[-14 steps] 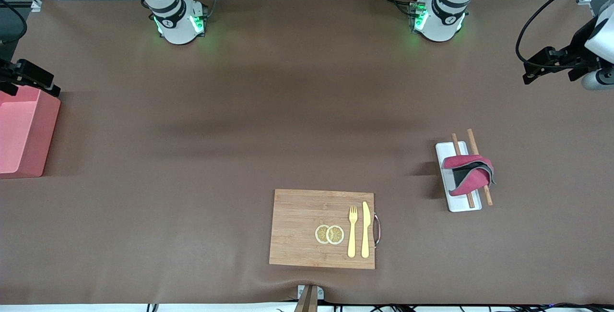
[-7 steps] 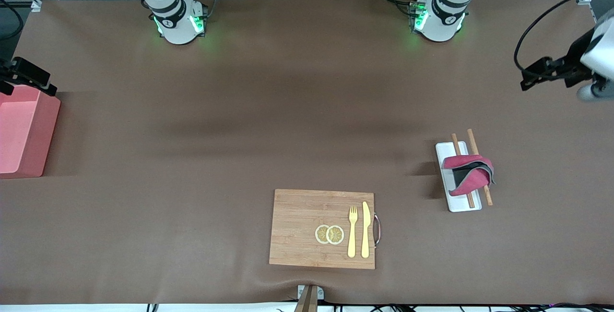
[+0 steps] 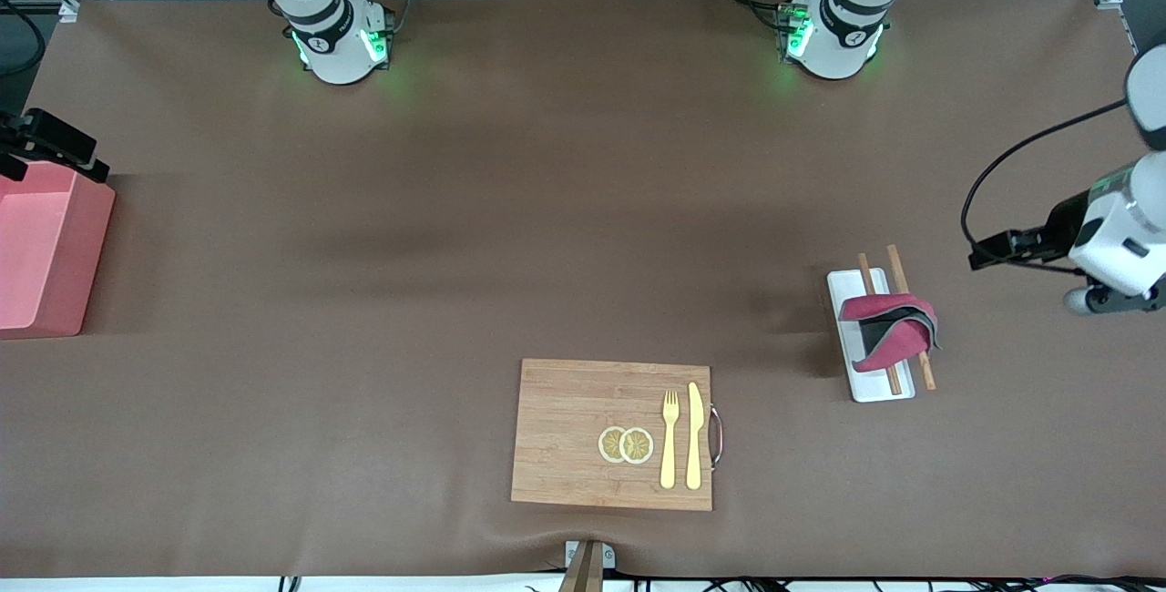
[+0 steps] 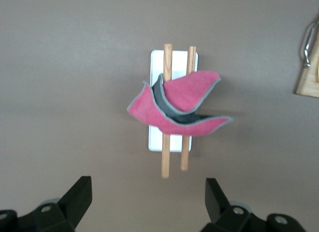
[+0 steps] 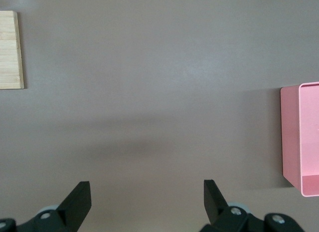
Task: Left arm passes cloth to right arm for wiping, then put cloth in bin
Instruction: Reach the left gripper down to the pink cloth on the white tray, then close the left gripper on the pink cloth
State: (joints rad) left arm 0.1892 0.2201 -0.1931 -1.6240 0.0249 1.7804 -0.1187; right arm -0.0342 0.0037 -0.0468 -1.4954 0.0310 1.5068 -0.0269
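Toward the left arm's end of the table, the cloth (image 3: 890,332) lies draped over two wooden chopsticks (image 3: 897,319) that rest on a white tray (image 3: 870,392). Magenta face mostly up, grey side showing in the fold; one corner hangs off the tray edge. Nothing grips it.

Left gripper (image 4: 147,204) hangs in the air over bare table beside the tray, jaws wide and empty. The wrist view has the cloth centred between the two fingers (image 4: 77,199), so alignment looks roughly right.

Right gripper (image 5: 144,204) waits over bare table by the bin (image 3: 41,250), jaws wide, empty. The pink bin stands at the right arm's end, well apart from the cloth. Wooden board (image 3: 583,428) with lemon slices (image 3: 626,444), fork (image 3: 669,439) and knife (image 3: 694,435) sits nearer the front camera, mid-table.

Step in hand, as I judge it: reach for the cloth, pick not yet made. To do it well:
- bring the jaws over the raised fold where the fabric bunches, not the flat hanging corner
- close on fabric only; going too low likely pinches a chopstick or nudges the tray
- lift straight up so the sticks don't roll
- grip near one edge, leaving loose cloth for the right arm to take at handover.
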